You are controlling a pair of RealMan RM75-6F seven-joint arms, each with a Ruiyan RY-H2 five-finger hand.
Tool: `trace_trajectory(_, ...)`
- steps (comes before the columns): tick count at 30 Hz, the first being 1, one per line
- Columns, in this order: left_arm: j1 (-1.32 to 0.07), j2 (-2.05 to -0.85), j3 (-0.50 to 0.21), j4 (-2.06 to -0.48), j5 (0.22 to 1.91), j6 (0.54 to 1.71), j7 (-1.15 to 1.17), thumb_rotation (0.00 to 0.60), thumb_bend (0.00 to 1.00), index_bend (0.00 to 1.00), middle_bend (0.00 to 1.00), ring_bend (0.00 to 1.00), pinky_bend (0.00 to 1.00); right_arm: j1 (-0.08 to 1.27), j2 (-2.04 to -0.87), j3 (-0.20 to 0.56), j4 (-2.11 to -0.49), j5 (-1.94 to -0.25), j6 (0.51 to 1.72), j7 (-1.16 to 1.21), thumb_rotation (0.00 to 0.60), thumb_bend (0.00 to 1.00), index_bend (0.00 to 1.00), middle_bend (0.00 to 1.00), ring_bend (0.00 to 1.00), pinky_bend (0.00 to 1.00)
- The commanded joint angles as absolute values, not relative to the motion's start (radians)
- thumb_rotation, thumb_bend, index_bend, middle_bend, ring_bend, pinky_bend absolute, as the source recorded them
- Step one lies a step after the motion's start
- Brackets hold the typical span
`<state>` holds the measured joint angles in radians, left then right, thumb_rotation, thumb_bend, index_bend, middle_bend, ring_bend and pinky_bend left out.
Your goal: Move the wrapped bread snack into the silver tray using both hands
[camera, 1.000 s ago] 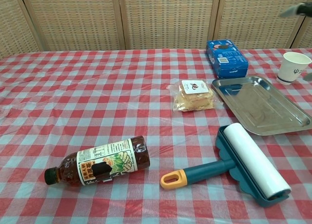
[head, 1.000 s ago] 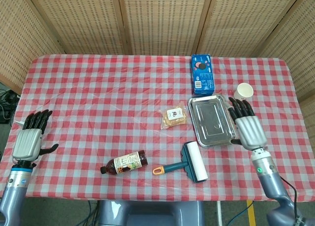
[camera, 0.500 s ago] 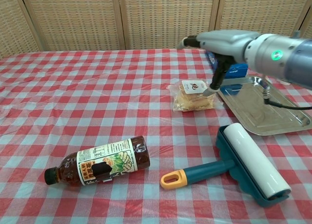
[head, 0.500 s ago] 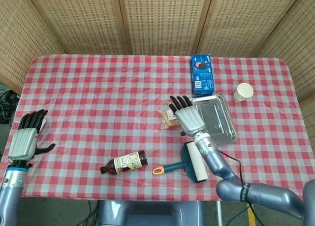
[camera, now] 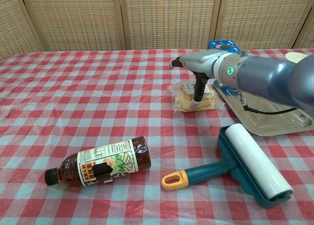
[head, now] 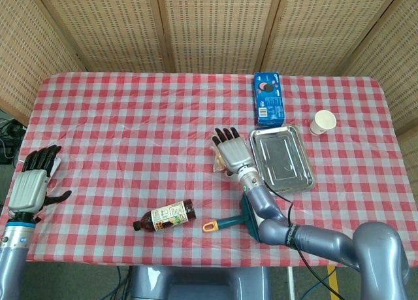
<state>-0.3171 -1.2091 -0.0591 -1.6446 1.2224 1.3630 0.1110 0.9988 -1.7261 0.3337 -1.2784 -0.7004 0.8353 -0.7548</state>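
The wrapped bread snack [head: 221, 160] lies on the checked cloth just left of the silver tray [head: 282, 157]. My right hand [head: 230, 150] hovers over the snack with its fingers spread, covering most of it in the head view. In the chest view a dark finger [camera: 198, 90] reaches down onto the snack [camera: 185, 102], and the tray [camera: 280, 118] sits to its right, holding nothing. My left hand [head: 29, 182] rests open at the table's left edge, far from the snack; the chest view does not show it.
A blue cookie box [head: 267, 99] stands behind the tray and a paper cup [head: 322, 121] at its far right. A tea bottle [camera: 98, 168] lies at the front left. A teal lint roller [camera: 250, 166] lies in front of the tray.
My right hand has swung left from beside the tray's right side, across the tray, to above the snack. The left hand has only shifted slightly.
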Motion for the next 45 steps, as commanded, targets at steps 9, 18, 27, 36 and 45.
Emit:
trace_trajectory(9,-0.313,-1.22,-0.075,-1.641,1.222,1.355,0.132,0.6,0.16,0.0,0.0,0.0,0.0,1.032,-1.8,0.307,-1.112,-0.644,0.768,-0.692,0.6,0.06,0.23,0.07,0.02,0.12)
trace_trajectory(18,-0.302,-1.226,-0.097,-1.639,1.217,1.36,0.133,0.6,0.16,0.0,0.0,0.0,0.0,1.023,-1.864,0.291,-1.006,-0.81,0.809,-0.545,0.6,0.13,0.47,0.34,0.29,0.36)
trace_trajectory(27,-0.292,-1.229,-0.109,-1.639,1.225,1.366,0.15,0.6,0.16,0.0,0.0,0.0,0.0,0.994,-1.803,0.297,-1.103,-0.905,0.894,-0.499,0.6,0.13,0.46,0.34,0.3,0.4)
trace_trajectory(36,-0.288,-1.226,-0.115,-1.645,1.228,1.354,0.155,0.6,0.17,0.0,0.0,0.0,0.0,0.94,-1.674,0.295,-1.234,-0.864,0.957,-0.578,0.6,0.13,0.46,0.32,0.29,0.4)
trace_trajectory(45,-0.283,-1.226,-0.121,-1.649,1.232,1.352,0.159,0.6,0.17,0.0,0.0,0.0,0.0,0.883,-1.6,0.281,-1.262,-0.83,0.974,-0.561,0.6,0.13,0.49,0.33,0.29,0.4)
